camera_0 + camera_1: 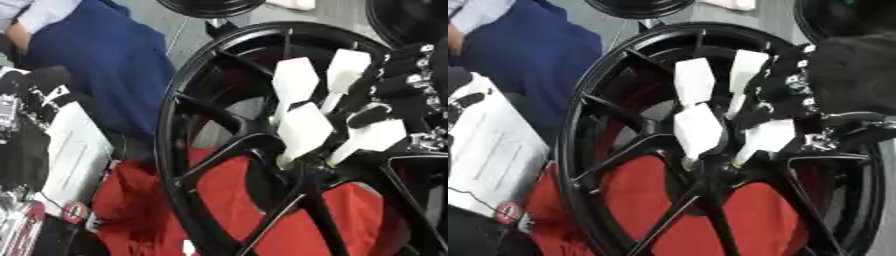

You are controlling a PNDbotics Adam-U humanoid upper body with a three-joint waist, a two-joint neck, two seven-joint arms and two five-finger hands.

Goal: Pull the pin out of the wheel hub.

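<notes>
The right robot hand [385,107] is seen entering from the right side, its black body with silver joints set against the black wheel hub [188,165], and its black fingers [302,127] are spread toward the white block-headed pegs standing at the centre where the spokes meet. The fingers are only partly bent, fanned apart rather than closed into a fist; whether anything is pinched between them cannot be told, since the fingertips are crowded against the pegs. A small pale-yellowish shape [737,165] is glimpsed just below one white block in the right eye view — it may be the pin, though this cannot be made out for certain. The wheel hub is lying flat, filling most of both views, with red cloth [236,210] visible behind and below its spokes. At the left edge, black and silver parts are seen beside a white sheet [74,150] — these are the left robot hand. A person's blue garment [105,65] is shown at upper left.
</notes>
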